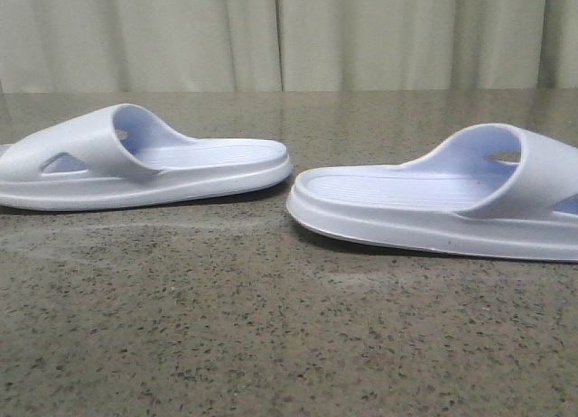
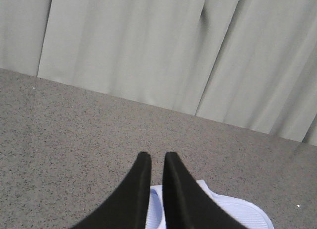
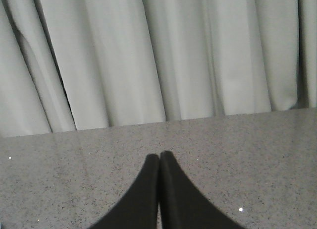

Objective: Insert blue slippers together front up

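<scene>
Two blue slippers lie sole-down on the speckled grey table (image 1: pixel 271 345), heel ends facing each other across a small gap in the middle of the front view: the left slipper (image 1: pixel 135 160) fills the left half of the frame with its strap towards the left edge, and the right slipper (image 1: pixel 452 196) fills the right half, its strap running off the right edge. Set apart and flat like this, neither has been lifted or turned, so the task looks not yet begun, and each appears placed within reach of one arm. Both are very pale blue-white moulded foam with a wide strap, a triangular side cutout, a ribbed footbed and a thick sole. The left gripper (image 2: pixel 157 162) hangs above the table with its dark fingers nearly together, only a thin slit between them, holding nothing; a slipper's ribbed footbed shows just below the tips at the bottom of that frame. The right gripper (image 3: pixel 159 159) has its fingers pressed closed and empty, over bare table at the bottom centre, with pale curtains (image 3: pixel 148 55) behind
</scene>
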Motion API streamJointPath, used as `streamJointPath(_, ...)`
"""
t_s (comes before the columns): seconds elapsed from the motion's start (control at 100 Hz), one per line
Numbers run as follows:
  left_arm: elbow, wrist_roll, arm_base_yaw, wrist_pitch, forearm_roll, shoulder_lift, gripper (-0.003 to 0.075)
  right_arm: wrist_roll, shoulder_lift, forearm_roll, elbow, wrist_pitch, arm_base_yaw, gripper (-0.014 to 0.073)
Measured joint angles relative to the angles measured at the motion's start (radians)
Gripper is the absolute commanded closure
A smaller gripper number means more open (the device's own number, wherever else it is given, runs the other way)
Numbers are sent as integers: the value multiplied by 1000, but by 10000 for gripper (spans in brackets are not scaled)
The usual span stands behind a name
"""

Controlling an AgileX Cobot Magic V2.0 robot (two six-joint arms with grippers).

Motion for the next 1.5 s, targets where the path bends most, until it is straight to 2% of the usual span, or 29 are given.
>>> streamJointPath(0.11,-10,0,0,14,-6,26,696,0,27,16,-9,49,0,624)
streamJointPath(0.2,-10,0,0,23,-6,27,632,0,33,39,-9,96,0,494)
streamJointPath(0.27,-11,0,0,36,-6,27,517,0,33,55,-9,119,0,328)
streamJointPath(0.36,-11,0,0,57,-6,27,360,0,33,71,-9,127,0,176)
streamJointPath(0.43,-11,0,0,62,-6,27,235,0,33,75,-9,127,0,128)
streamJointPath(0.49,-11,0,0,65,-11,27,190,0,33,77,-9,128,0,128)
streamJointPath(0.62,-11,0,0,59,-44,36,191,0,33,78,-9,128,0,128)
streamJointPath(0.78,10,0,0,8,-160,116,191,0,33,81,-9,128,0,128)
streamJointPath(1.19,12,-2,0,-151,-500,528,191,0,33,81,-9,128,0,128)
streamJointPath(1.5,-24,-2,0,-147,-608,739,191,0,33,81,-9,128,0,128)
